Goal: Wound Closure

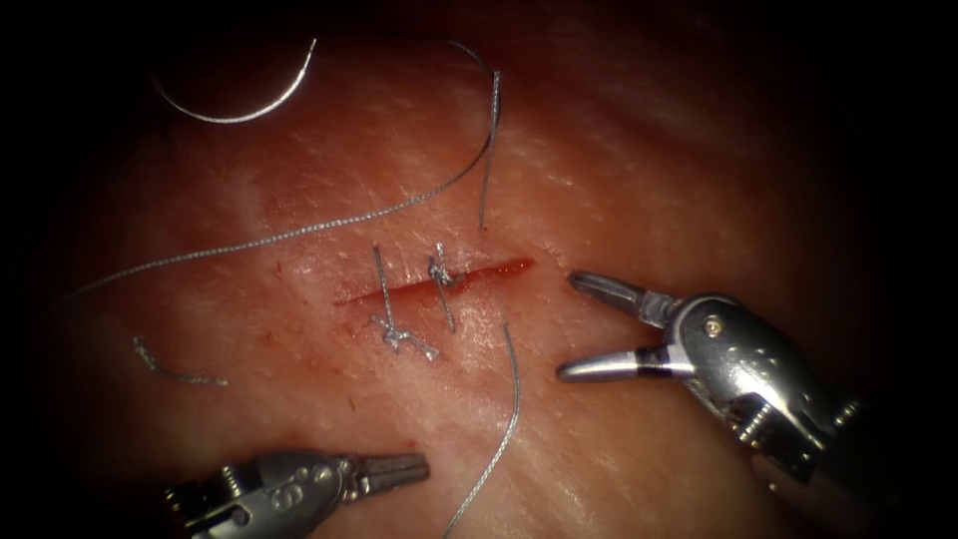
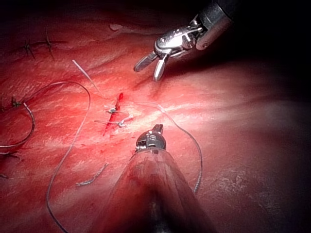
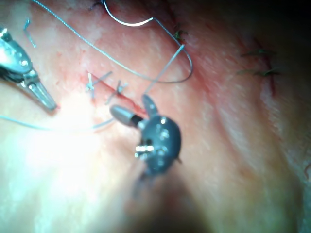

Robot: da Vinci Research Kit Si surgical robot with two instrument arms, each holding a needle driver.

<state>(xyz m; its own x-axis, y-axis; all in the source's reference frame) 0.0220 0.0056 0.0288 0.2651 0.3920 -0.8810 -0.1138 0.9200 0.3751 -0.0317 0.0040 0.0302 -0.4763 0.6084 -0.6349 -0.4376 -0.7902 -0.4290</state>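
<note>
Right tool (image 1: 579, 324): jaws spread wide and holding nothing; its tips sit just off the right end of the cut, one tip level with that end, the other below it. In its own wrist view the right tool (image 3: 131, 109) shows the same spread, tips close to the cut.
Left tool (image 1: 394, 469): jaws closed together with nothing between them; it lies well below the cut, on the left side, tip pointing right toward a strand of thread. In its own wrist view the left tool (image 2: 156, 130) is shut, with the cut just beyond its tip.
Cut (image 1: 439, 282): a short red slit in the tissue (image 1: 649, 190), directly left of the right tool's tips and up and right of the left tool.
Stitches (image 1: 399, 299): two across the cut, each knotted, with short tails standing up.
Thread (image 1: 329, 225): one long strand runs over the tissue above the cut; another strand crosses the tissue between the two tools.
Cut end of thread (image 1: 175, 367): lies loose, up and left of the left tool's tip.
Needle (image 1: 239, 108): lies free on the tissue, held by neither tool, far up and left of both, its curve opening upward; it is not in the tissue.
</note>
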